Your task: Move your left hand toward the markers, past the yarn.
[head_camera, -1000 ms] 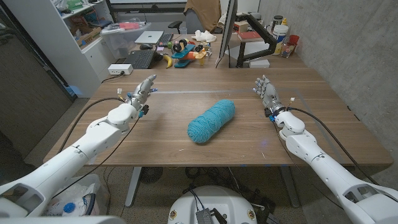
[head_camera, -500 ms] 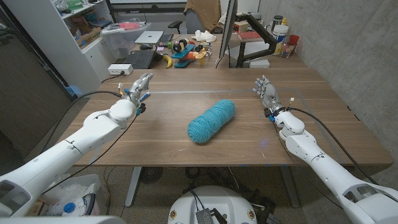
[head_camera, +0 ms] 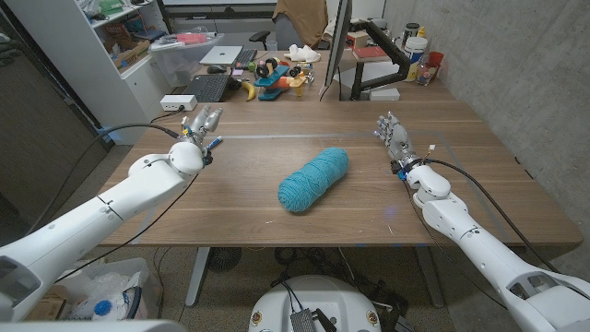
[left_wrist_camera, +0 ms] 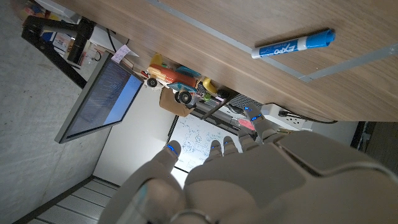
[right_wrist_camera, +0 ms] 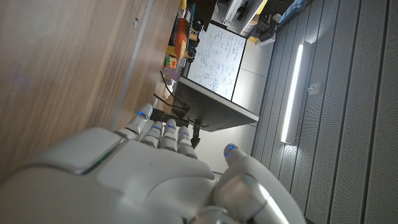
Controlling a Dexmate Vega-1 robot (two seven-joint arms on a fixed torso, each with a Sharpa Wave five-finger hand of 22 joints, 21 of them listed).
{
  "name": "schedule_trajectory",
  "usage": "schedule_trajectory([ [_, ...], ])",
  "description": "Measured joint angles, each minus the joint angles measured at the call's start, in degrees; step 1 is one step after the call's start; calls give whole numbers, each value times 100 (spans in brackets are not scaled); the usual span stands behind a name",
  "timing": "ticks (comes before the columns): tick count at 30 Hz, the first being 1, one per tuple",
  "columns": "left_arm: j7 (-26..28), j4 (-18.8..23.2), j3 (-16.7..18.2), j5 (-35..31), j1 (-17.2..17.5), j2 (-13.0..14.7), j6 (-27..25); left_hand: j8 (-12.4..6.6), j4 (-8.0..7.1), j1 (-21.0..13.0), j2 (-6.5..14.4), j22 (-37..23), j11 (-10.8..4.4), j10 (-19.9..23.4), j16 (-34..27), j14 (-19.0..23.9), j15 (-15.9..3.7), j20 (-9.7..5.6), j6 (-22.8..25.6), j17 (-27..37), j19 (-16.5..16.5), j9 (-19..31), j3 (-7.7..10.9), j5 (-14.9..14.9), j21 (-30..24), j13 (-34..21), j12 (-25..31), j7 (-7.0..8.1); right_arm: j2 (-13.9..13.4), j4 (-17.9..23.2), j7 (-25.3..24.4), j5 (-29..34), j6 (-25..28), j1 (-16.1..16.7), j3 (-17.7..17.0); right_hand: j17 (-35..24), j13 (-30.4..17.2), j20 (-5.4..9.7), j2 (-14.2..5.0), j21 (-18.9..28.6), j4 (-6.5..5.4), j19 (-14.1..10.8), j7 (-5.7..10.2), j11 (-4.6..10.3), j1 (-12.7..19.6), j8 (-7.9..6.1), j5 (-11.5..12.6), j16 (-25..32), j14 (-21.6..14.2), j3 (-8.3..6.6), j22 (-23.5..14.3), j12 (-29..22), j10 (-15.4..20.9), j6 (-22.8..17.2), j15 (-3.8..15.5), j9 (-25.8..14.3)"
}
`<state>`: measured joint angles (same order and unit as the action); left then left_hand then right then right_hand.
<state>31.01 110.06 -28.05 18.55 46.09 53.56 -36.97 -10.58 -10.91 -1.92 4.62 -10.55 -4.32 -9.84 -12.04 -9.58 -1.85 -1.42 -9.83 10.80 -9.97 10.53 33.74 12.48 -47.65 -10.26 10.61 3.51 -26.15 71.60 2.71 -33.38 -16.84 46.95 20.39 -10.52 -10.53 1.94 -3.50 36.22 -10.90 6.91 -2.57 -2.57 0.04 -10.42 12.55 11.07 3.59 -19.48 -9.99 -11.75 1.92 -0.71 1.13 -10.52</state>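
The teal yarn (head_camera: pixel 313 179) lies diagonally, far end toward the right; both hands (head_camera: pixel 202 124) (head_camera: pixel 394 136) empty, fingers apart.

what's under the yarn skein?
The teal yarn lies directly on the bare wooden table, nothing showing beneath its edges. The patch it covers is hidden, so something flat under it cannot be ruled out.

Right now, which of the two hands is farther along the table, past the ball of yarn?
The left hand: it has reached beyond the blue yarn, near the far edge. The right hand sits slightly nearer.
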Motion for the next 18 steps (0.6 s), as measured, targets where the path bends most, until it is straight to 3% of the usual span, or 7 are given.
schedule_trajectory([
  [18, 383, 395, -519, -357, -524, 122, -1360, 0, -23, 0, 0, 1, -19, 19, -1, 0, 0, 196, -10, -1, 12, 0, 23, 0, 86, 0, 0, 30, 43, -78, 6, 60, -44, -66, 47, 0, 0, 0, 0, -22, 0, 0, 0, 0, 0, 0, 43, 0, 20, 0, 0, 0, 0, 0, -21, 0],
])
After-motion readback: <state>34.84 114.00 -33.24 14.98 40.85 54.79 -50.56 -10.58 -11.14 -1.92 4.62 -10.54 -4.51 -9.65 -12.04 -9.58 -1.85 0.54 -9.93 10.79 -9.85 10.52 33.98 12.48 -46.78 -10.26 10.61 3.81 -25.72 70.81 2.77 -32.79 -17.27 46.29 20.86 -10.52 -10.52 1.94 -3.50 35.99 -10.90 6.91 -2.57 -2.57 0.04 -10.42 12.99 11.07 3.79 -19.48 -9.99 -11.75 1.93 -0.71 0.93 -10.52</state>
